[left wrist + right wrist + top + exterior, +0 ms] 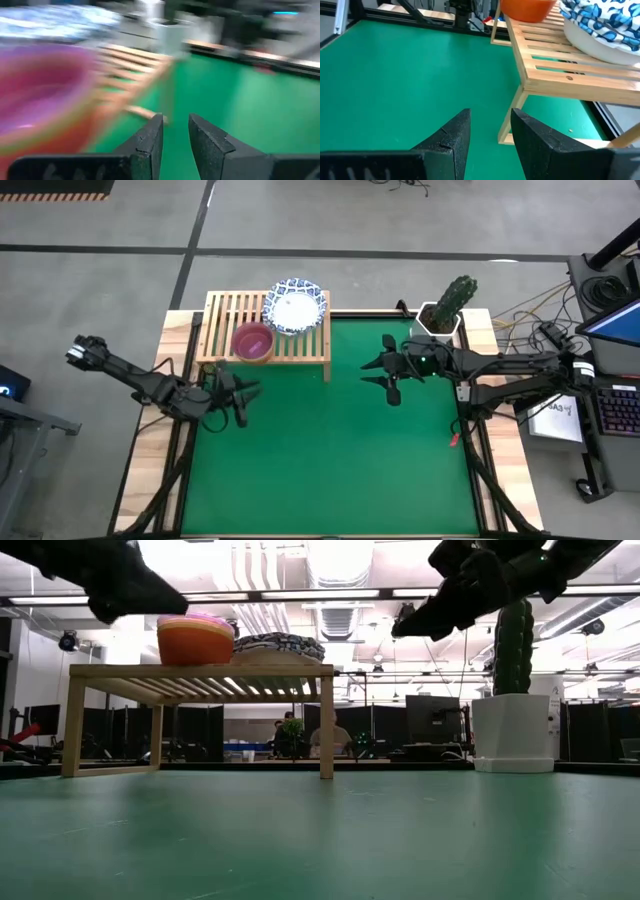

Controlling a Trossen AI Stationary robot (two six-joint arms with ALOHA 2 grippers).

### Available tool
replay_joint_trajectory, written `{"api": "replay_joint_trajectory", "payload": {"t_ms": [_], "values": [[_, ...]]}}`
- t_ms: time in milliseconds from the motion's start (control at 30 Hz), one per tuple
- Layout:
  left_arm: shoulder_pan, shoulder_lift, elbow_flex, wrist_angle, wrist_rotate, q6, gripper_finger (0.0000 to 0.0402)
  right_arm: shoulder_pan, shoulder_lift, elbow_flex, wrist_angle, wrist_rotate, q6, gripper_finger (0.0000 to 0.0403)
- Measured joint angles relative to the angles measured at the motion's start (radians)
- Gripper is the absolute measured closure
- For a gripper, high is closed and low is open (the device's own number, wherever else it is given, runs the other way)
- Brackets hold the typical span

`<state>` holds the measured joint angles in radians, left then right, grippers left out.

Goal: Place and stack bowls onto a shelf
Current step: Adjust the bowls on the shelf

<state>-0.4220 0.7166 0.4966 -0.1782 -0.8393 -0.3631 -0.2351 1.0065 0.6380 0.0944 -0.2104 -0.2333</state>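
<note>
The light-wood slatted shelf (222,320) stands at the table's far left. On it sit a stack of small plastic bowls (252,342), purple on top and orange-red at the bottom (195,640), and beside it a stack of white bowls with blue-patterned rims (298,305). My left gripper (243,398) hovers open and empty just near of the shelf, close to the small bowls (40,100). My right gripper (386,370) hangs open and empty above the mat, to the right of the shelf (570,70), pointing toward it.
A white angular pot with a tall cactus (445,310) stands at the far right edge of the green mat (330,450), just behind my right arm. Cables and a laptop lie off the table's right side. The near part of the mat is bare.
</note>
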Motion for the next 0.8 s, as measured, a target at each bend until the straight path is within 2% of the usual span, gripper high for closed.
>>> {"api": "replay_joint_trajectory", "payload": {"t_ms": [67,133,333,400,500,600,800], "values": [[0.001,0.001,0.003,-0.044,-0.143,-0.014,0.0326,0.001,-0.005,0.0,0.003,-0.002,0.0,0.0271],[0.008,0.002,0.007,-0.07,-0.244,-0.015,0.0326,0.001,-0.005,0.0,0.004,-0.001,-0.002,0.0271],[0.076,-0.003,0.002,-0.078,-0.466,-0.012,0.0326,0.001,-0.005,0.0,0.008,0.0,-0.002,0.0271],[0.115,-0.005,0.001,-0.079,-0.511,0.002,0.0326,0.001,-0.005,0.0,0.008,0.0,-0.002,0.0271],[0.194,-0.013,0.001,-0.081,-0.54,0.026,0.0326,0.001,-0.005,0.0,0.008,0.0,-0.002,0.0271],[0.265,-0.021,0.002,-0.08,-0.523,0.033,0.0326,0.001,-0.005,0.0,0.008,0.0,-0.002,0.0271],[0.285,-0.024,0.046,-0.098,-0.353,0.094,0.0326,-0.002,0.007,0.0,0.039,0.009,0.028,0.0271]]}}
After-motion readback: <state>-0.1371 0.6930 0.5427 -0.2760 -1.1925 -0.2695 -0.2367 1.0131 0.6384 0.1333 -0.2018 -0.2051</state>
